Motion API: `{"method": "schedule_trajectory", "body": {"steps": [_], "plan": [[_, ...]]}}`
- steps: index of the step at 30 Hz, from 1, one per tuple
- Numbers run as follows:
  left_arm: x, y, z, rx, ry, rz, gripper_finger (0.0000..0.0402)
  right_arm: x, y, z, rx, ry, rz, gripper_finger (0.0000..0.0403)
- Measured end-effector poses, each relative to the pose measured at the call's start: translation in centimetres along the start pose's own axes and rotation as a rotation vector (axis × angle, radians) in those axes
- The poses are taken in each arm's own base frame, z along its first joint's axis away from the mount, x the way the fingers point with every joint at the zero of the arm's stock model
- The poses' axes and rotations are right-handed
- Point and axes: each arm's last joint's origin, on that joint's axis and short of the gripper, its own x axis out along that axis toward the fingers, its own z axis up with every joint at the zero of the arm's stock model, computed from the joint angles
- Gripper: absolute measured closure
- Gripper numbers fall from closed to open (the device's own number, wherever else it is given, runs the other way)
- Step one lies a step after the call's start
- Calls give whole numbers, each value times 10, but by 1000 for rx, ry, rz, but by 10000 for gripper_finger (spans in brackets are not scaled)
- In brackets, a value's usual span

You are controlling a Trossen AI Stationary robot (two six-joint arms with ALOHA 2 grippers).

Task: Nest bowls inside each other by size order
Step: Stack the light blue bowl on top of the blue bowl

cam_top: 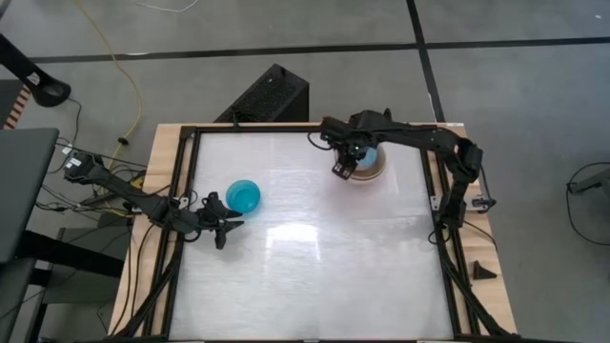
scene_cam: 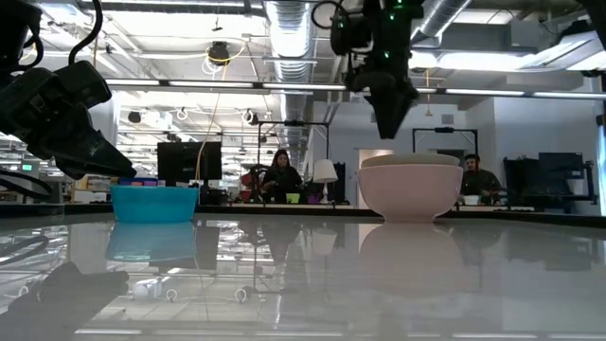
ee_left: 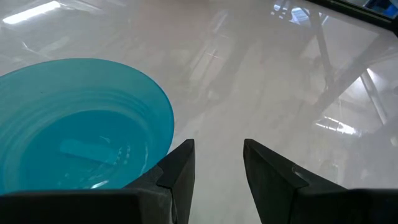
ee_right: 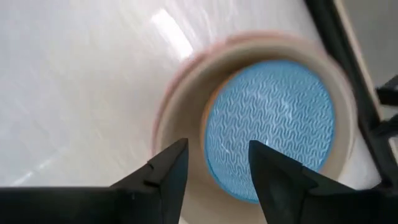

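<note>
The small teal bowl [cam_top: 244, 195] stands upright on its base at the table's left middle; it also shows in the low view [scene_cam: 153, 202] and the left wrist view [ee_left: 74, 130]. A nested stack of larger bowls [cam_top: 370, 164] stands at the far right, with the pale pink-white bowl [scene_cam: 410, 189] outermost and the light blue bowl [ee_right: 268, 127] innermost. My left gripper [cam_top: 222, 229] is open and empty, low beside the teal bowl on its near side [ee_left: 217, 171]. My right gripper [cam_top: 343, 168] is open and empty above the stack's left rim, pointing down [scene_cam: 390, 118].
The white tabletop [cam_top: 315, 257] has a black frame [cam_top: 186, 171] along its edges. A black box [cam_top: 267, 95] stands on the floor beyond the far edge. People sit in the room behind the table [scene_cam: 281, 175].
</note>
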Motion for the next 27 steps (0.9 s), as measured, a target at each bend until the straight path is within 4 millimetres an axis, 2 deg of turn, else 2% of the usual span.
{"method": "schedule_trajectory", "body": {"steps": [4,7,12,15,20,24,27], "plan": [[0,0,0,0,0,0,276,-20,20,6,-33,-107,36,208],[0,0,0,0,0,0,276,-33,45,9,-81,-220,81,212],[0,0,0,0,0,0,276,-46,106,14,-240,-510,120,215],[0,0,0,0,-1,0,276,-43,145,19,-364,-655,161,216],[0,0,0,0,0,0,276,-18,201,33,-523,-865,185,216],[0,0,0,1,1,1,276,27,235,44,-598,-936,170,216],[0,0,0,1,1,1,276,63,248,51,-646,-953,134,216]]}}
